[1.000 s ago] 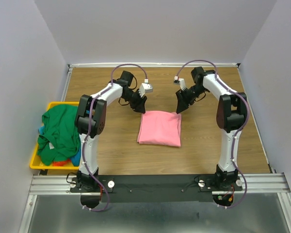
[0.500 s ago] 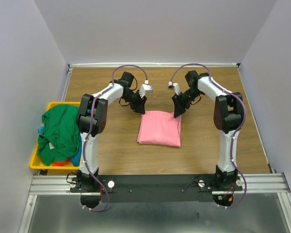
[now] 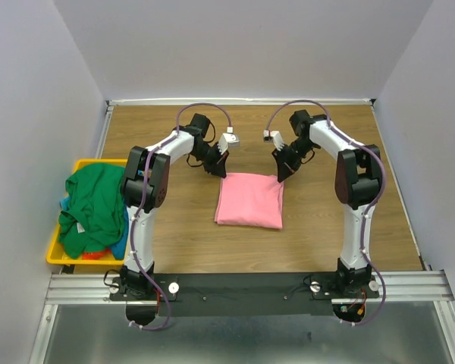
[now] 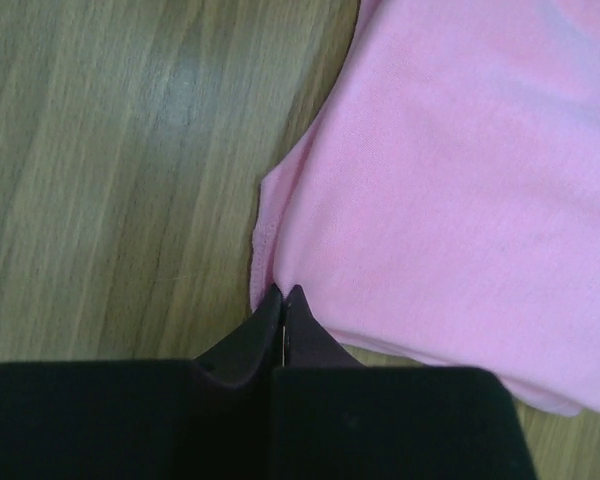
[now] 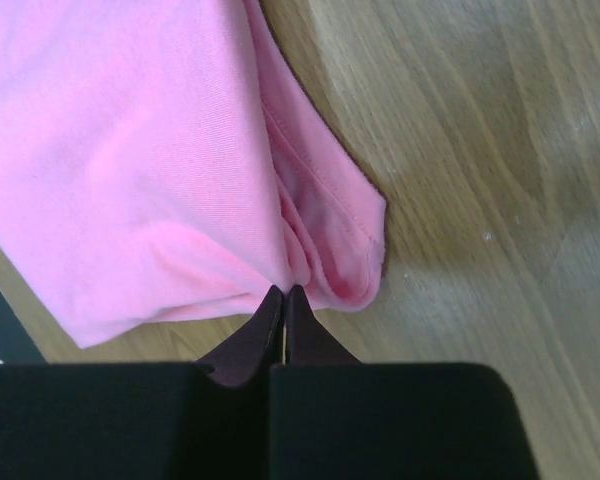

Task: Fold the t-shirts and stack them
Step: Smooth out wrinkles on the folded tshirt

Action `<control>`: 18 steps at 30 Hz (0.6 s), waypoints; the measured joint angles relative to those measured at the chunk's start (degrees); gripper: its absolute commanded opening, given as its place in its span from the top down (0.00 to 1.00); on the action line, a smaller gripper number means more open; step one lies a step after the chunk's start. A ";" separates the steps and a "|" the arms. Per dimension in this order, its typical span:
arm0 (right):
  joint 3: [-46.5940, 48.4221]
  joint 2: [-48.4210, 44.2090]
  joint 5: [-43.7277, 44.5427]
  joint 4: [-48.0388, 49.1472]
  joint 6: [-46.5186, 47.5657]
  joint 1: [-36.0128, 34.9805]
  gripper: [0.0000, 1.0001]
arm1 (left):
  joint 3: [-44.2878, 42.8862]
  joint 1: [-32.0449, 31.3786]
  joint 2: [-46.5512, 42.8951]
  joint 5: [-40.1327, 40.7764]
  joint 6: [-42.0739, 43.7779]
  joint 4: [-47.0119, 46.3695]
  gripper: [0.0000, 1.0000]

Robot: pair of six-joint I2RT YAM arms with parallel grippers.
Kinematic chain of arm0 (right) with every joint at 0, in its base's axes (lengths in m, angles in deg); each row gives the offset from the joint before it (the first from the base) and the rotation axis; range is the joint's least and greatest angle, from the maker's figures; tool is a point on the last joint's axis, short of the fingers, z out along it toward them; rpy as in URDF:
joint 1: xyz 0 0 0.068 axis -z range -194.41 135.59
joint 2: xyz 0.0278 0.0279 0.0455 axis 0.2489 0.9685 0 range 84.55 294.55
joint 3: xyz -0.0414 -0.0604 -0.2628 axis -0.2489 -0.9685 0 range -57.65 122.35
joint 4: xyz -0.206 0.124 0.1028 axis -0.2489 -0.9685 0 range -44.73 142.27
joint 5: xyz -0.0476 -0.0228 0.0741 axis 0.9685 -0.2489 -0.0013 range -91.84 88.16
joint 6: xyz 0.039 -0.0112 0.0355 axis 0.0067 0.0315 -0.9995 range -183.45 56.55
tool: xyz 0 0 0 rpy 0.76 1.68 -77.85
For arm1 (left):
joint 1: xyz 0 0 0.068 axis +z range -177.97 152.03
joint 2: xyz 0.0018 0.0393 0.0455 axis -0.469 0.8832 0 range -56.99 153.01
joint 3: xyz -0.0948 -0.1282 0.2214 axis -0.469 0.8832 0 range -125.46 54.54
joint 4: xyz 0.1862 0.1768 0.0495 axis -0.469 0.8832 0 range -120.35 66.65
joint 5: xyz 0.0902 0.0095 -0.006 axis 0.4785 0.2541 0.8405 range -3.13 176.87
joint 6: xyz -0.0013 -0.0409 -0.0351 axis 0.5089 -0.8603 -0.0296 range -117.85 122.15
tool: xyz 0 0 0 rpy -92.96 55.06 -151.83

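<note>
Left wrist, left tool [image 4: 283, 292] closed at pink t-shirt [image 4: 460, 200] corner, pinch hidden

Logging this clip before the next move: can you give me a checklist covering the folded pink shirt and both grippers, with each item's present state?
1. Pink cotton t-shirt folded into a flat rectangle on the wooden table: ok.
2. Left gripper shut, tips at the shirt's far left corner: ok.
3. Right gripper shut, tips at the far right corner: ok.
4. Cloth actually pinched in either gripper: cannot tell.
5. Green t-shirt folded: not ok, it lies crumpled in the yellow plastic bin.
</note>
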 measured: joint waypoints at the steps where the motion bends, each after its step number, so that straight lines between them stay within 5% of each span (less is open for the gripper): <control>1: 0.02 -0.48 0.37 -0.02 -0.11 0.00 1.00 | -0.02 0.00 0.13 0.11 -0.07 -0.04 1.00; 18: 9.68 2.29 8.85 -4.85 -6.51 -0.59 0.99 | 0.00 -0.26 0.22 2.86 -1.01 -1.01 1.00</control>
